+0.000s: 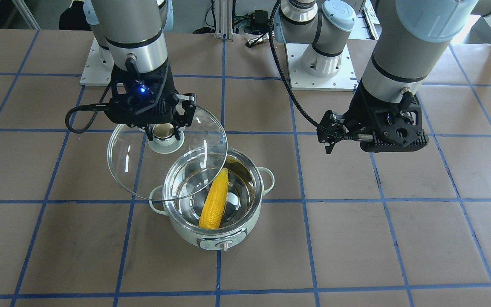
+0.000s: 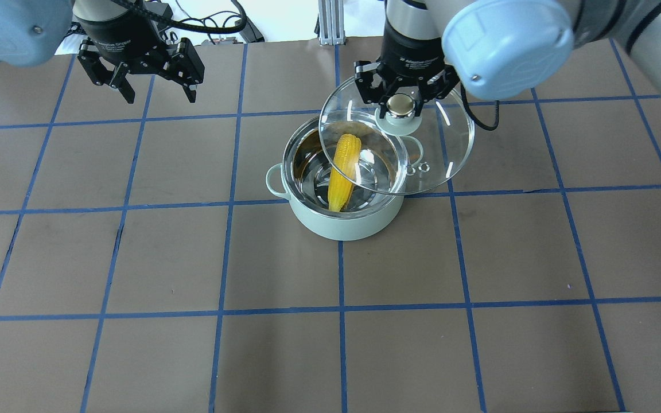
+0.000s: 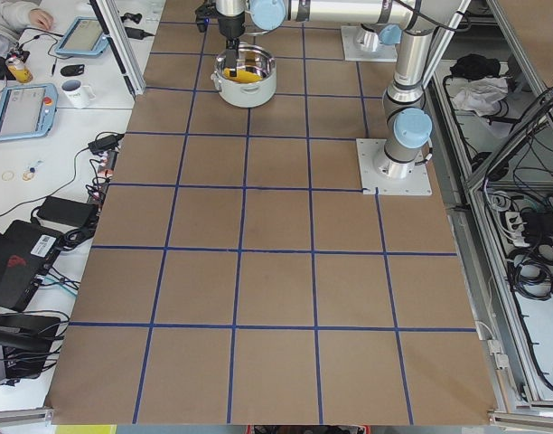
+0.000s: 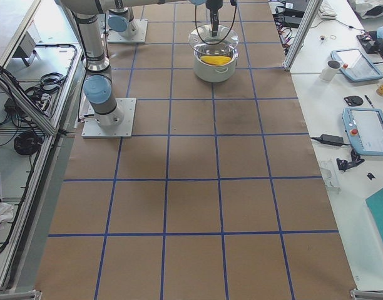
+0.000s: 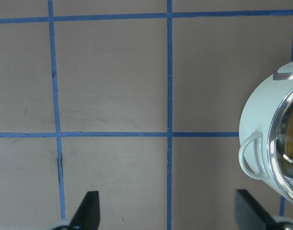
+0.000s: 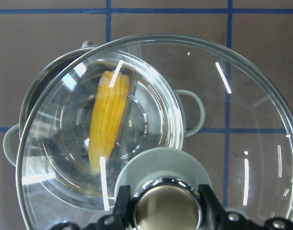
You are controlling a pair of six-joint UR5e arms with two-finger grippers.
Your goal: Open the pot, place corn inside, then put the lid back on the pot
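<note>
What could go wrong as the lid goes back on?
1. The lid hangs off-centre, overlapping only part of the pot; lowered now, it might strike the rim.
2. The right gripper holds only the knob; the lid could tilt.

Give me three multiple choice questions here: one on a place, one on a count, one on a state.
1. The bright yellow corn cob lies: A) on the tabletop B) inside the round pale mint pot C) beside it
2. The pot's loop handles number: A) one B) two C) four
3. The domed clear glass lid is: A) seated on the pot B) flat on the table C) gripped by the right claw
1 B, it shows within the pot's rim. 2 B, one on each side. 3 C, the claw pinches its knob, the lid hanging partly over the pot.
</note>
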